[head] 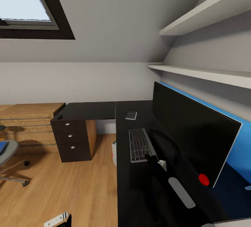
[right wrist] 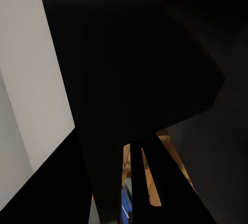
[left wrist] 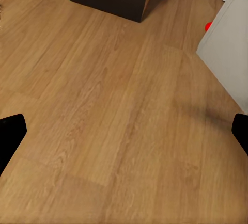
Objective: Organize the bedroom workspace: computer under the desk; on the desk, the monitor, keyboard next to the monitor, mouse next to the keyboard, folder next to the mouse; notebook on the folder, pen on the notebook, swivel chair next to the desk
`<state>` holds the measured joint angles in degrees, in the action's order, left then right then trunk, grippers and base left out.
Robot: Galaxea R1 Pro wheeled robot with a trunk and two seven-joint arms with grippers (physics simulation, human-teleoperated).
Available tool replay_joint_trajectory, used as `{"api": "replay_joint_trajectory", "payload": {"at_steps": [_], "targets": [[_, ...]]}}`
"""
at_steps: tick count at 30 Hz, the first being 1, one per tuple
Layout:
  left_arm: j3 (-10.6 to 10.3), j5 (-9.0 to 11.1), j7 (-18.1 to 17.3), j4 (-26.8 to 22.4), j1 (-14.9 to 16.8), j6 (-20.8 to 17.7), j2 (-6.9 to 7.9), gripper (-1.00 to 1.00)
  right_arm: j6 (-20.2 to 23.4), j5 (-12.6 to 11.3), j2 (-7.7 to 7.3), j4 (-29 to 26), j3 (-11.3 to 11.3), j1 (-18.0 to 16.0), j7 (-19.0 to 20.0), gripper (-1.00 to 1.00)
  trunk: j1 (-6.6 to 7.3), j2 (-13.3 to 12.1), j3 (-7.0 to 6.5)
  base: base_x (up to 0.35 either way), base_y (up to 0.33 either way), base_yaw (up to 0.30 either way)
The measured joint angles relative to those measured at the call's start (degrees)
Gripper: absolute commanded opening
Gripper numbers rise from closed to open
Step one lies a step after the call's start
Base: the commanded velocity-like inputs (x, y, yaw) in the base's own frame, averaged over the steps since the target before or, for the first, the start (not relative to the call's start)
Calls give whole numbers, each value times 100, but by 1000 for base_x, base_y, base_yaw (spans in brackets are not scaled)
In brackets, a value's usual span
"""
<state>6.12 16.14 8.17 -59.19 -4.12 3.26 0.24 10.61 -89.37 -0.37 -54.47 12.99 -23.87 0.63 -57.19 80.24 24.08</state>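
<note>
Left gripper [left wrist: 124, 131] is hanging wide open over bare wood floor, gripping nothing (can't tell the right one's state). Monitor [head: 193, 129] and keyboard [head: 140, 144] are already sitting side by side on the desk [head: 132, 192], computer [left wrist: 227, 43] underneath. Swivel chair [head: 7, 157] is still waiting well apart.

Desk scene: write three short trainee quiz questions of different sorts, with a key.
1. True or false: the keyboard lies on the desk in front of the monitor.
2. Which sits on the far corner of the desk, above the drawer unit? A) a small dark object B) a mug C) a lamp
3. Fill in: the light grey computer, seen in the left wrist view, stands on the wooden ____.

Key: 1 true; 2 A; 3 floor.
</note>
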Motion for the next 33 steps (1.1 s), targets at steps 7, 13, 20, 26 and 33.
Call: {"api": "replay_joint_trajectory", "payload": {"at_steps": [7,13,20,26,33], "targets": [[24,1,28,0,0,1,-20,100,0,3,-2,-1,0,0,2,-100,-43,79,35,0,0,0],[25,0,32,0,0,0,-23,100,6,-3,-2,-14,0,0,26,-100,-175,320,143,0,0,0],[21,0,32,0,0,-3,-24,100,-8,-2,-2,-28,3,0,110,-100,-329,600,269,0,0,0],[17,0,32,0,0,-5,-24,100,-10,29,-2,-29,16,1,294,-100,-461,841,377,0,0,0],[16,0,32,0,0,-4,-24,100,-10,121,-2,-30,26,1,419,-100,-615,1122,502,0,0,0]]}}
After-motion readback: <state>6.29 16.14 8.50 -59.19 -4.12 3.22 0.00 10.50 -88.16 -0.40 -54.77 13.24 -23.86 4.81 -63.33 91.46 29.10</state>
